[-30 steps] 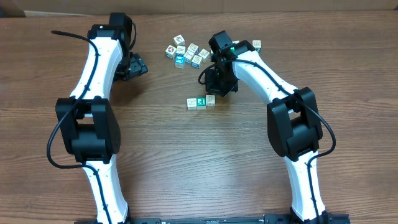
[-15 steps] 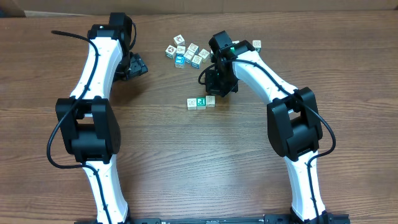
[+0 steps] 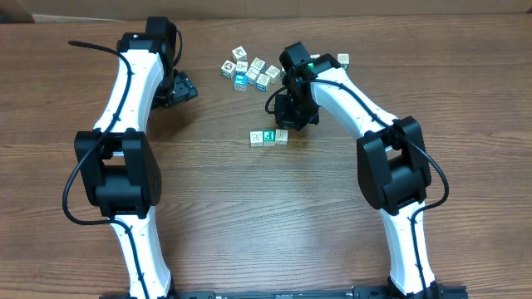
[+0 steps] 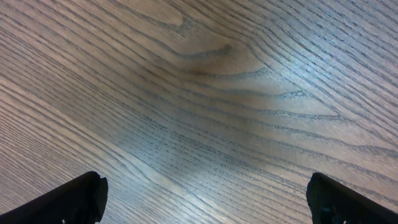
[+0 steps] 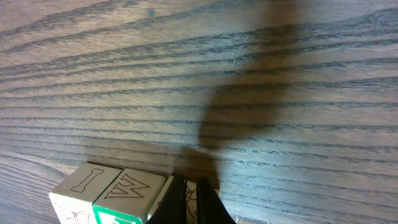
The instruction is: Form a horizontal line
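The right gripper (image 5: 186, 200), its black fingers pressed fully together and holding nothing, seems to rest against the right-end cube of the short row of small white and green picture cubes (image 3: 268, 136), probably to nudge it in line. Two cubes' back sides read "I" and "M". The loose cluster of similar cubes (image 3: 249, 71) lies behind the row. The left gripper (image 4: 205, 202) waits far left of the row, wide open and empty.

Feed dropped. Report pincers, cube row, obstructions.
Left pincer open over table. Right pincer shut at right end of cube row. Loose cubes apart, farther back.
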Tool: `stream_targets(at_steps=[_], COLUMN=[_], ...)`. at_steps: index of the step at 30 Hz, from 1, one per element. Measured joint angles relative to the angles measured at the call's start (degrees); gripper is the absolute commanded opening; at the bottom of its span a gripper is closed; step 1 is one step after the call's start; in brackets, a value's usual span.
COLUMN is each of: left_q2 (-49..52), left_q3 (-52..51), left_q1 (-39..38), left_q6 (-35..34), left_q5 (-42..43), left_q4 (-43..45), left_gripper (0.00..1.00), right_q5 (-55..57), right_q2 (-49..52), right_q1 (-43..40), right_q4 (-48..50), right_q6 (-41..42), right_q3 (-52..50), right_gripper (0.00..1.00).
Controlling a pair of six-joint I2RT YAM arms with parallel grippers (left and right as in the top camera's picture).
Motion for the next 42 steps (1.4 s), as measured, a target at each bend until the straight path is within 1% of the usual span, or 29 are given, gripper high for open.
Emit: stream_targets(at_steps=[12,27,42], left_q2=[0.00,0.00,0.00], left_q3=[0.00,0.00,0.00], left_q1=[0.00,0.00,0.00], left_q6=[0.00,0.00,0.00], left_q5=[0.00,0.00,0.00], left_q4=[0.00,0.00,0.00], left_gripper=[0.99,1.00,1.00], right_q5=[0.66,0.66,0.68], right_q2=[0.00,0.00,0.00], right_q1=[0.00,0.11,0.37], right_q4=[2.93,-0.17,-0.13], right_q6=[-0.17,-0.37,-0.37], right_q3=[0.00,0.00,0.00], right_gripper=[0.04,0.04,0.04])
